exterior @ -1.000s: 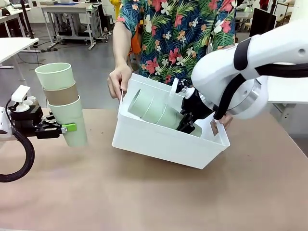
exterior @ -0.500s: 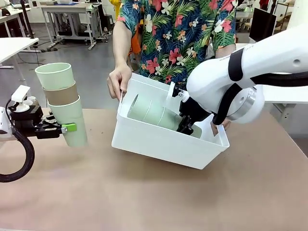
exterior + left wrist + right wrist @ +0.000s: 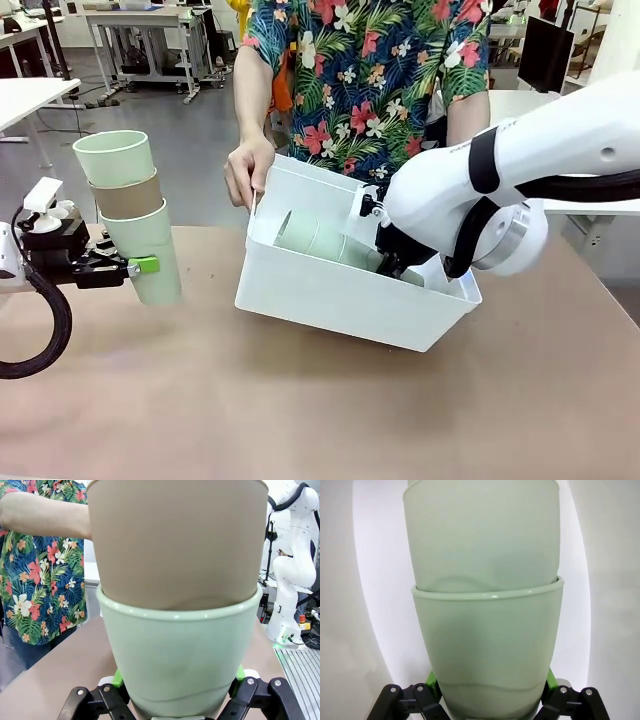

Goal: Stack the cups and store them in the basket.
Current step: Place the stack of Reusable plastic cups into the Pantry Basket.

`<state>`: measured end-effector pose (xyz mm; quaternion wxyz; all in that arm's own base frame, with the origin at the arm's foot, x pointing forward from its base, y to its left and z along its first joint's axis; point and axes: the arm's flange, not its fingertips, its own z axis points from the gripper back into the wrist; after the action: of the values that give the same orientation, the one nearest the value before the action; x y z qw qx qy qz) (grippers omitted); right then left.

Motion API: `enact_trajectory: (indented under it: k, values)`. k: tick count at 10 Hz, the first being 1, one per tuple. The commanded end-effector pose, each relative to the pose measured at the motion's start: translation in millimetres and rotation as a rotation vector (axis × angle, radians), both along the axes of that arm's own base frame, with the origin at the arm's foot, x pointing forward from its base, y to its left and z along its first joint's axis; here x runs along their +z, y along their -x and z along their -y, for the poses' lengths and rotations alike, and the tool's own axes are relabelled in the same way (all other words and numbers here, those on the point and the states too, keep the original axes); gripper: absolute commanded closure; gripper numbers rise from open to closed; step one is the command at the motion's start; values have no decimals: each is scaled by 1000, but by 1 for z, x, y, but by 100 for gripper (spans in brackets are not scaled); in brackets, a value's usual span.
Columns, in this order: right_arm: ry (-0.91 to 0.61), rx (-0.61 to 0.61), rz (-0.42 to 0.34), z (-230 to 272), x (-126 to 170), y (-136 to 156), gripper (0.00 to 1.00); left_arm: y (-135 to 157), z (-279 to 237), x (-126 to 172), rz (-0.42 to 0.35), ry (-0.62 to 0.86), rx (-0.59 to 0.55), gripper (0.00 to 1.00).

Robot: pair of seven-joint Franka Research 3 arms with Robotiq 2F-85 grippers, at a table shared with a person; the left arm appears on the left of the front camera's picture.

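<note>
A stack of mint green cups lies on its side inside the white basket, rims pointing away from the right gripper, which reaches in over the basket's rim. From the right wrist, those jaws are opening around the bottom cup. The green pads stand either side of its base, another mint cup is nested in it, and there's white basket wall all around. A person's hand grips the basket's far corner, beyond the cups from that gripper, and the basket is tilted.

Over to the left gripper: it's closed on a second stack, upright at the left end of the brown table. A mint green cup sits between the fingers, a brown cup is nested above it, and another mint one is on top.

Behind the basket there's a floral shirt, then grey floor and white work tables deep in the room.
</note>
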<state>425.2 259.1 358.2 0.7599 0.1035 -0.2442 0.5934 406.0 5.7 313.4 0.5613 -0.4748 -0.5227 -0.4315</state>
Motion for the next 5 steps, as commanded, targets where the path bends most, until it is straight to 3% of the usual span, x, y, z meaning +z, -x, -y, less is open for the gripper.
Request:
enact_trajectory:
  k: [1, 3, 5]
  values:
    - [-3, -15, 18, -6, 6, -5, 0, 0, 0, 5, 10, 4, -2, 13]
    - [-48, -3, 10, 1, 23, -3, 0, 0, 0, 5, 10, 4, -2, 13]
    - [-128, -3, 8, 20, 59, -1, 0, 0, 0, 5, 10, 4, -2, 13]
